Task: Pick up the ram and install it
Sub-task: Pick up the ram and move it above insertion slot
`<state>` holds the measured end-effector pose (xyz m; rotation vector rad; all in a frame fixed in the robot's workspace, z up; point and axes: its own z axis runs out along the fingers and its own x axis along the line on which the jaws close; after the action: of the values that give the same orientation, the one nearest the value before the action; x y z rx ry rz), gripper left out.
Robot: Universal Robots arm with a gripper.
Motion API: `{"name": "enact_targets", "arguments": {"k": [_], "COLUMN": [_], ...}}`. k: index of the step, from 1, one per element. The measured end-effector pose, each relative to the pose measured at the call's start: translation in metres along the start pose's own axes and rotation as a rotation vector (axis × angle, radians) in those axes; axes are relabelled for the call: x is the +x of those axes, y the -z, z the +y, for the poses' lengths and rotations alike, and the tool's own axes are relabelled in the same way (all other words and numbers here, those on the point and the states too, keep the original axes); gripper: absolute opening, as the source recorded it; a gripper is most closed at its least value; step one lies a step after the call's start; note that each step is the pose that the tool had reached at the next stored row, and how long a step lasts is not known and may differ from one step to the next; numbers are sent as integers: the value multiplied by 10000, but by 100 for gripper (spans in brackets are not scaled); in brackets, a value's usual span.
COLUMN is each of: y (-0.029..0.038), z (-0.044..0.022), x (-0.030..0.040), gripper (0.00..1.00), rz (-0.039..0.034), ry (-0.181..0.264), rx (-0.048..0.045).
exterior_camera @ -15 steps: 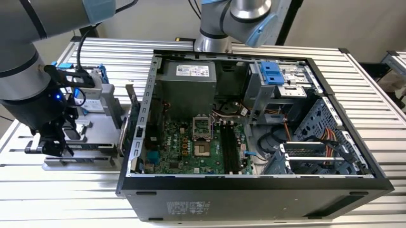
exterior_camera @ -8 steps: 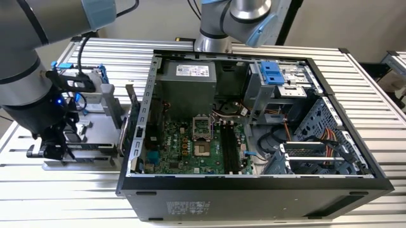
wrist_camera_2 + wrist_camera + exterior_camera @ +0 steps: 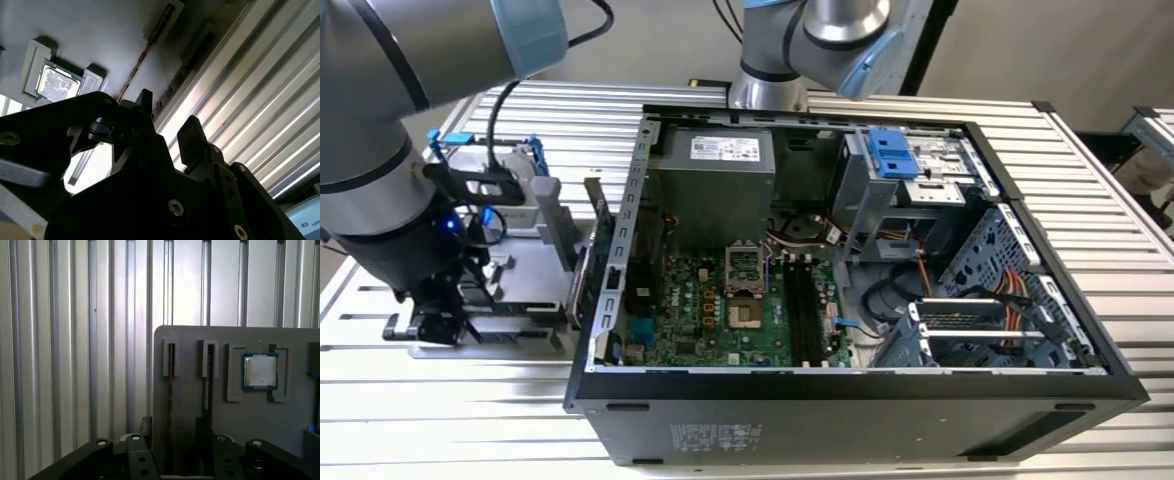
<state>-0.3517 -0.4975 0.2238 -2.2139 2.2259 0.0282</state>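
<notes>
The ram (image 3: 171,382) stands on edge in a slot of the grey holder tray (image 3: 190,440), so I see it as a thin strip. In the second wrist view the same ram (image 3: 176,79) shows a row of dark chips near the tray's edge. My gripper (image 3: 173,422) is open and hangs just over the tray, with one black fingertip (image 3: 145,424) on each side of that slot. The exterior view shows my gripper (image 3: 438,318) low over the tray (image 3: 520,335), on that view's left, outside the computer case.
A second thin board (image 3: 208,385) sits in the neighbouring slot. A square silver CPU chip (image 3: 259,371) lies in a pocket beyond it. A blue-framed drive (image 3: 480,160) stands at the tray's back. The open computer case (image 3: 854,385) holds the motherboard and its long black slots (image 3: 803,310). A ribbed metal table (image 3: 1107,190) lies all around.
</notes>
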Motion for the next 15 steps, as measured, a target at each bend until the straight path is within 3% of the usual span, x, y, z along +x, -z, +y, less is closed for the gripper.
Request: {"name": "enact_targets", "arguments": {"k": [7,12,15], "y": [-99,-155,-185], "z": [-1,-2,-1], "x": [-4,-25,-34], "gripper": [100,100,100], "rz": [21,197,203], "ry": [-1,-2,-2], "rx": [-1,1,0]}}
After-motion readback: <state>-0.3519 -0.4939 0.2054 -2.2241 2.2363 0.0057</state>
